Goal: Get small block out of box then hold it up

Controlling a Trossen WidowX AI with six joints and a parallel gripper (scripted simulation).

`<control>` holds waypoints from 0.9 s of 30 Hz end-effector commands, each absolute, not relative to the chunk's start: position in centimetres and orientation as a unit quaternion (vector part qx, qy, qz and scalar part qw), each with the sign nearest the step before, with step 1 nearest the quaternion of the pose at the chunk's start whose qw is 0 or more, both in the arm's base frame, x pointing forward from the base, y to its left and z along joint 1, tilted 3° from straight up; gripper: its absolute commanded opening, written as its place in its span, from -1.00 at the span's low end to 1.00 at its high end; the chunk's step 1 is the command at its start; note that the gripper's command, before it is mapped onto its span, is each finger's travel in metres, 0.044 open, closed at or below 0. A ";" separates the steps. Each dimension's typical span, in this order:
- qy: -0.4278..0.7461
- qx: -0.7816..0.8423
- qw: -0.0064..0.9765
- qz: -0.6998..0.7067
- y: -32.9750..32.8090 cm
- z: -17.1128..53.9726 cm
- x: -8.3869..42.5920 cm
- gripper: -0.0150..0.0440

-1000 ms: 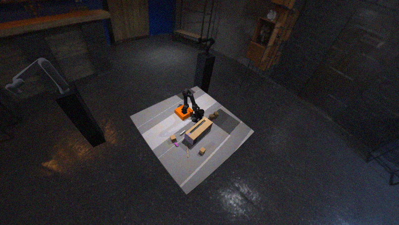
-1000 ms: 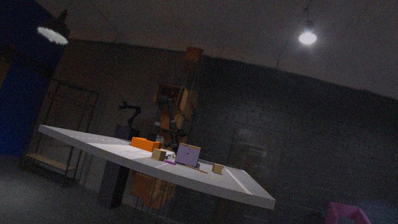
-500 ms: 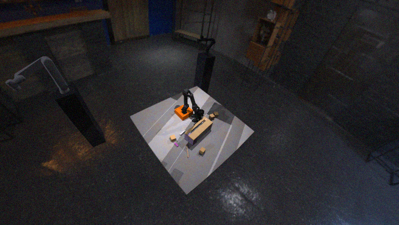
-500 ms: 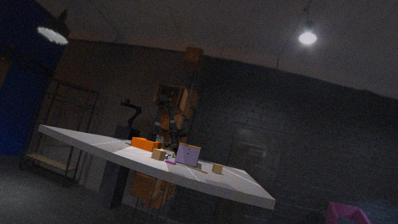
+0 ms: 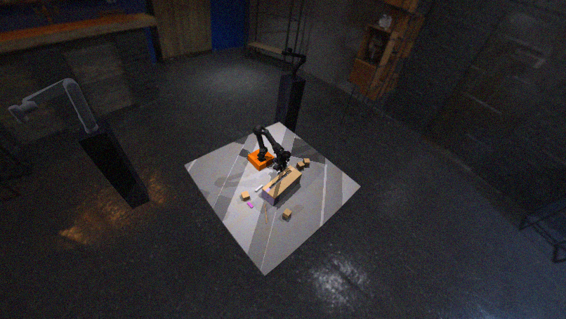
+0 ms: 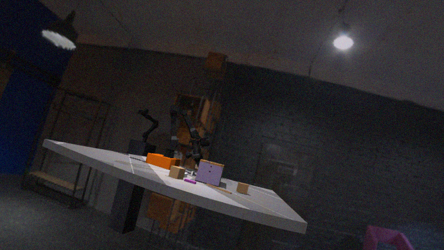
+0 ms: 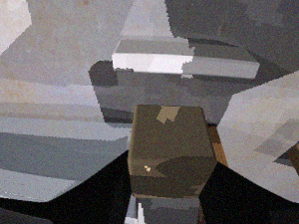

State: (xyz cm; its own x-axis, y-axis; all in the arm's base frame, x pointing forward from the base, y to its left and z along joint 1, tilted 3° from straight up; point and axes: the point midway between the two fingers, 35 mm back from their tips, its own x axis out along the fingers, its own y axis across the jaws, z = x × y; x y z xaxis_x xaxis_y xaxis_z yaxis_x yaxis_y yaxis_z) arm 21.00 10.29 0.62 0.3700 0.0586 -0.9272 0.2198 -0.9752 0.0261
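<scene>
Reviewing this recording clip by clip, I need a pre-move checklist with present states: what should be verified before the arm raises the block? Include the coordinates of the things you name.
1. Gripper [image 5: 280,169] [image 6: 193,158] [image 7: 164,158] shut on the small block [image 7: 169,133]: ok.
2. Held block seated between both fingers: ok, one finger on each side.
3. Box [image 5: 281,183] [image 6: 209,172] upright on the table [image 5: 300,221] [image 6: 248,214]: ok.
4. Block held well clear of the box: not ok, gripper low beside it.
5. Block's underside off the table: cannot tell.

Looks like a workshop | wooden workbench [image 5: 79,29] along the wall | bare pendant lamp [image 6: 343,42] glowing overhead | open metal rack [image 6: 57,120] standing behind | black arm on a dark pedestal [image 5: 290,98] [image 6: 125,205] beyond the table
</scene>
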 end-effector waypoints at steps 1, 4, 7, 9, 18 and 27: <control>0.084 0.826 0.071 -0.553 10.3 1.6 21.0 -0.49; 0.099 0.826 0.074 -0.551 11.0 2.3 21.2 -0.49; 0.131 0.824 0.082 -0.545 12.3 3.8 21.3 -0.49; 0.152 0.823 0.087 -0.540 13.1 4.9 21.3 -0.49; 0.216 0.817 0.124 -0.519 14.9 9.1 21.5 -0.49; 0.258 0.812 0.165 -0.496 15.6 11.6 21.5 -0.49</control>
State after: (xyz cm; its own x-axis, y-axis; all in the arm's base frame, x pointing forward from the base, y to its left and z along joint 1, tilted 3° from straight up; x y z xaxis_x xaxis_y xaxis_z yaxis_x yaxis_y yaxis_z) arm 21.54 15.38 10.99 0.3754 0.2453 -0.8938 0.5607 -0.8280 0.0082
